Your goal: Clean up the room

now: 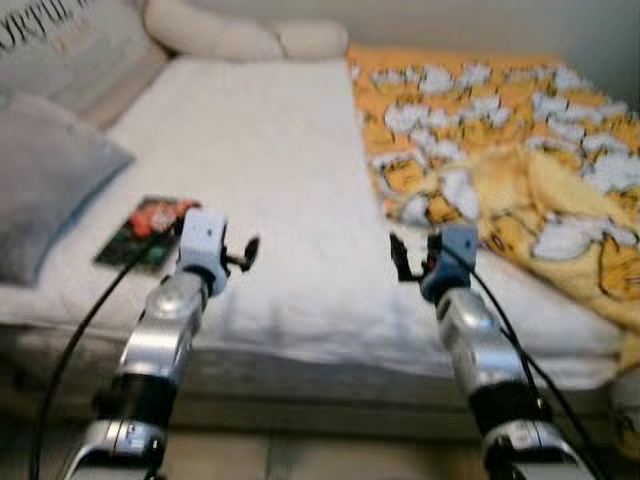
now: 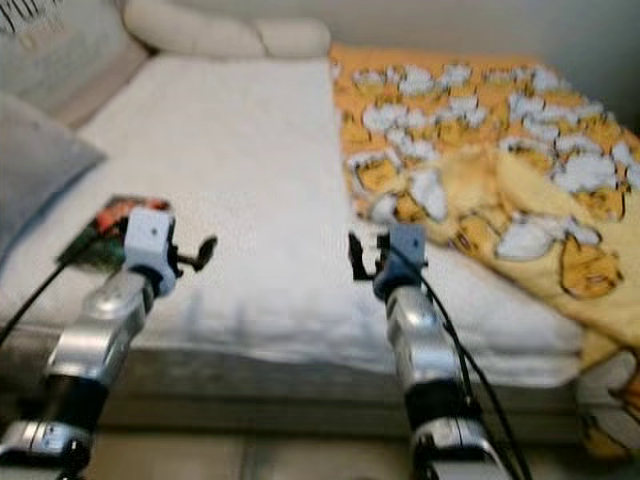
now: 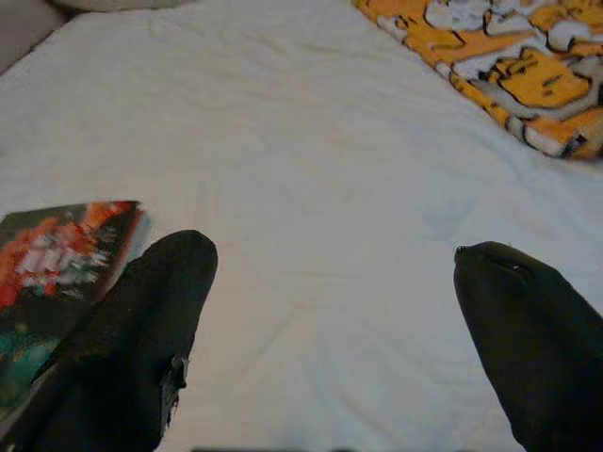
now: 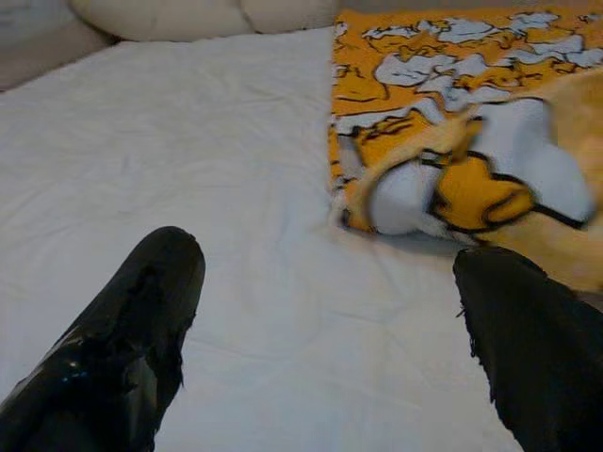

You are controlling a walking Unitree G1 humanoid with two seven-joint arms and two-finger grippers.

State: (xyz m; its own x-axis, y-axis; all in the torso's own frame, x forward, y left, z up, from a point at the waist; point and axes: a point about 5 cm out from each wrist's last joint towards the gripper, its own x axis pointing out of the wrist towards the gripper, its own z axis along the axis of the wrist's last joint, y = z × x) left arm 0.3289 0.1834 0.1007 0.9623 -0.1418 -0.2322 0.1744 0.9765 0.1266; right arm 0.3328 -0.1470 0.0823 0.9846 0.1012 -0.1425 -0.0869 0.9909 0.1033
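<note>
Hovering released over the near edge of the bed (image 1: 260,150), the left tool (image 1: 243,254) and right tool (image 1: 402,260) flank white sheet, the soft, light, rumpled yellow blanket (image 1: 520,180) at two o'clock likely best pinched at its folded near corner.

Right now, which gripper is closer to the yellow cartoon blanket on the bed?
Right. The right gripper hovers open just beside the folded edge of the yellow blanket. The left gripper, also open, is across the white sheet, near the book.

White sheet (image 1: 270,160), orange cartoon-print blanket (image 1: 500,130)
</note>
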